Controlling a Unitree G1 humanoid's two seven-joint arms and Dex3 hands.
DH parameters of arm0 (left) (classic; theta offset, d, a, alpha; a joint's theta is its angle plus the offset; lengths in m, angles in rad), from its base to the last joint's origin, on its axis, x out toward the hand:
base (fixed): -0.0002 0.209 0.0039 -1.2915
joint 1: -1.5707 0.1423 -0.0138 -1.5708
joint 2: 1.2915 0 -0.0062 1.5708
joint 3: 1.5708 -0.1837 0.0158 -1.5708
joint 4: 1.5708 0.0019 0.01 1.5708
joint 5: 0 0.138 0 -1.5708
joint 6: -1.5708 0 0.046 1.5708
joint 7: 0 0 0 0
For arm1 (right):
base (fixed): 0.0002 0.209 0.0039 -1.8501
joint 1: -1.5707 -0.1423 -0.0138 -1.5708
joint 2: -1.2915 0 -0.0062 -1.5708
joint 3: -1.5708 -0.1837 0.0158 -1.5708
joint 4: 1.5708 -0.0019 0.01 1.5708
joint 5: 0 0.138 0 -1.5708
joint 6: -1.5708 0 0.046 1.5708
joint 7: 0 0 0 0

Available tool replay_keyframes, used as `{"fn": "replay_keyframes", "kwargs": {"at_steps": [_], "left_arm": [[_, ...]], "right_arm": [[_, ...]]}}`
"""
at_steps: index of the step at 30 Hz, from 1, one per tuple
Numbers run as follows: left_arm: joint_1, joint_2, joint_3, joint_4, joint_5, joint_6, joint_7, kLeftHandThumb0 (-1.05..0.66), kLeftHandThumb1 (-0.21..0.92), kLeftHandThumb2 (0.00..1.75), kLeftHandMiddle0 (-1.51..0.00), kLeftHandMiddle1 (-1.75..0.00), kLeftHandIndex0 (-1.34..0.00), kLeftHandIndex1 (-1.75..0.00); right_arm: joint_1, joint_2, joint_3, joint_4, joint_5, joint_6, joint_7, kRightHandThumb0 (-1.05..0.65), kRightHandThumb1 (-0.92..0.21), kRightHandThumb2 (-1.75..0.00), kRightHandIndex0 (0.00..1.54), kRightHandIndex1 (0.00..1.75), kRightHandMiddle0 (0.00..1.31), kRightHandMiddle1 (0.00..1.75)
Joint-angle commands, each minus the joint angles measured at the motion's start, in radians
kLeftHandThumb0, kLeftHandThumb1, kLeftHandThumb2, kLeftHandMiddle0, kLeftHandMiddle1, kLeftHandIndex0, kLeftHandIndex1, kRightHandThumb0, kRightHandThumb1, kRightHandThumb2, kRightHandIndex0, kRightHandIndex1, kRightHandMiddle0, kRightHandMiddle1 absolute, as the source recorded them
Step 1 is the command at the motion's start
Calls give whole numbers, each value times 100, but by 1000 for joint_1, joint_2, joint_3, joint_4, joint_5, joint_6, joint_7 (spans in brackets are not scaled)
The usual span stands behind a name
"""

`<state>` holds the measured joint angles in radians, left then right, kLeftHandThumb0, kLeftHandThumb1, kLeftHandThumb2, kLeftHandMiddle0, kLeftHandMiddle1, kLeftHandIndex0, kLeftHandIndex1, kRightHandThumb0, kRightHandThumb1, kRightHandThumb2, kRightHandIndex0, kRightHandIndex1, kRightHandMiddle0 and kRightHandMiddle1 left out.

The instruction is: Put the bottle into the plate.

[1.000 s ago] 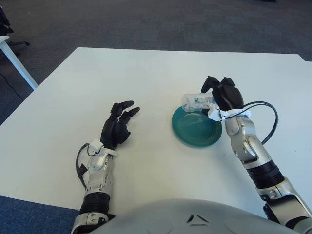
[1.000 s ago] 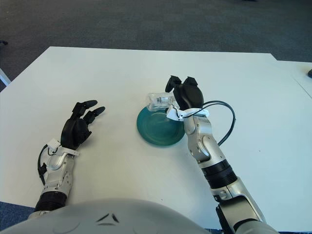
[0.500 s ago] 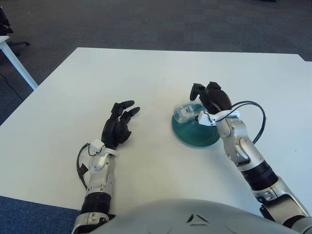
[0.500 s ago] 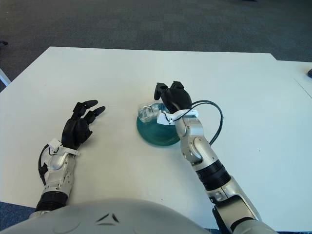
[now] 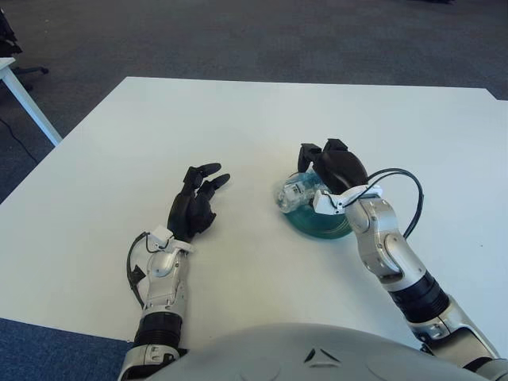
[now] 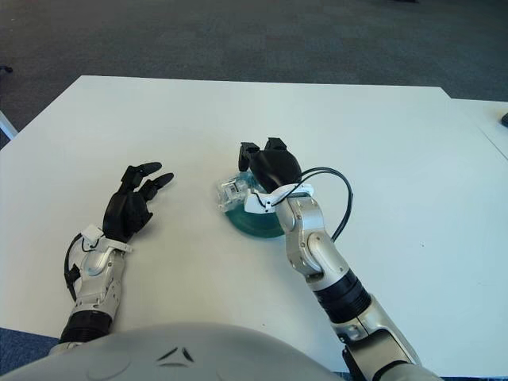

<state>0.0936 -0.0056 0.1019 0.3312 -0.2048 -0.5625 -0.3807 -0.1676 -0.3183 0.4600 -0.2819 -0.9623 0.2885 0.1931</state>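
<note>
Fingers of the right hand (image 5: 321, 163): curled over a clear bottle (image 5: 292, 193), gripping it from above and from the robot's right. Bottle: lying on its side, long axis roughly crosswise to the robot, free end pointing toward the robot's left. Position: over the left rim of the teal plate (image 5: 317, 225), that free end overhanging the white table (image 5: 238, 119); contact with the dish cannot be confirmed. Plate: largely hidden under wrist and palm. Left hand (image 5: 193, 208): idle, fingers loosely spread, holding nothing, well apart to the plate's left. Judgement: the bottle sits left of plate centre, so release calls for a small shift rightward first.
</note>
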Motion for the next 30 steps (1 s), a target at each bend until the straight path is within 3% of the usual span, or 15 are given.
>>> {"fn": "replay_keyframes", "kwargs": {"at_steps": [1,15,18,21,22,23,24,25,26,27,30], "left_arm": [[36,-34,-15,46,-10,-7,11,-57,92,92,-33,-61,-7,-110],[41,-31,-14,42,-14,-7,8,-57,92,92,-33,-61,-7,-110],[42,-30,-13,41,-15,-7,7,-57,92,92,-33,-61,-7,-110],[43,-29,-13,39,-16,-6,6,-57,92,92,-33,-61,-7,-110],[44,-29,-13,38,-16,-6,6,-57,92,92,-33,-61,-7,-110],[44,-29,-13,38,-17,-6,6,-57,92,92,-33,-61,-7,-110],[44,-29,-13,38,-17,-6,6,-57,92,92,-33,-61,-7,-110],[44,-29,-13,38,-17,-6,6,-57,92,92,-33,-61,-7,-110],[44,-29,-13,38,-17,-6,6,-57,92,92,-33,-61,-7,-110],[44,-29,-13,38,-17,-6,5,-57,92,92,-33,-61,-7,-110],[45,-28,-12,38,-18,-6,4,-57,92,92,-33,-61,-7,-110]], "right_arm": [[11,-6,-6,-31,-19,-4,25,-1,10,-175,94,162,73,175],[74,-30,-25,-86,-26,-22,53,-1,8,-175,91,168,71,175],[87,-36,-33,-94,-29,-33,42,-1,11,-175,92,173,78,162],[101,-52,-47,-95,-24,-56,28,-1,-3,-156,82,174,75,149],[105,-56,-51,-93,-24,-61,24,-15,-28,-128,58,173,59,158],[108,-58,-54,-91,-24,-67,22,-23,-46,-108,41,174,48,164],[109,-60,-55,-88,-29,-68,24,-26,-52,-100,35,174,44,166],[110,-70,-53,-80,-42,-72,28,-48,-67,-82,24,155,30,159],[111,-78,-52,-75,-51,-75,32,-68,-76,-73,16,122,19,136],[111,-94,-49,-71,-67,-81,39,-80,-82,-67,11,100,12,121],[113,-120,-46,-67,-91,-97,51,-97,-89,-71,5,47,4,77]]}}
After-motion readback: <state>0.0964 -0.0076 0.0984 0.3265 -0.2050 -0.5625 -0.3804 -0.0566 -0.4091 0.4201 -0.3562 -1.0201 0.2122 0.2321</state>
